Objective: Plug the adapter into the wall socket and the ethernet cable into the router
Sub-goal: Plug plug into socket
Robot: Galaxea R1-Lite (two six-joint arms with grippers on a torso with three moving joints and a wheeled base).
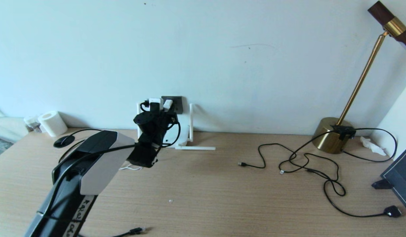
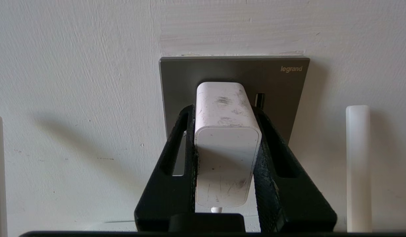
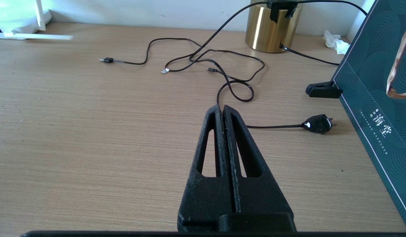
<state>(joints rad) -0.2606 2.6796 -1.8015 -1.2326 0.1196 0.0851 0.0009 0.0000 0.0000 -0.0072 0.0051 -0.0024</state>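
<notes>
At the wall socket (image 2: 234,70), my left gripper (image 2: 225,131) pinches the adapter (image 2: 226,131), pressed against the plate; any tilt could jam its pins. My right gripper (image 3: 222,110), pressed together, idles above the bench (image 3: 91,131).

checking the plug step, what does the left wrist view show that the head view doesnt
Only the left wrist view shows the left claw shut on the adapter, whose front end is at the wall socket; whether it is fully seated cannot be told.

Only the head view shows the desk, loose black cables, the brass lamp, the toilet roll and the router.

Both show the socket, the adapter and the router's antennas.
</notes>
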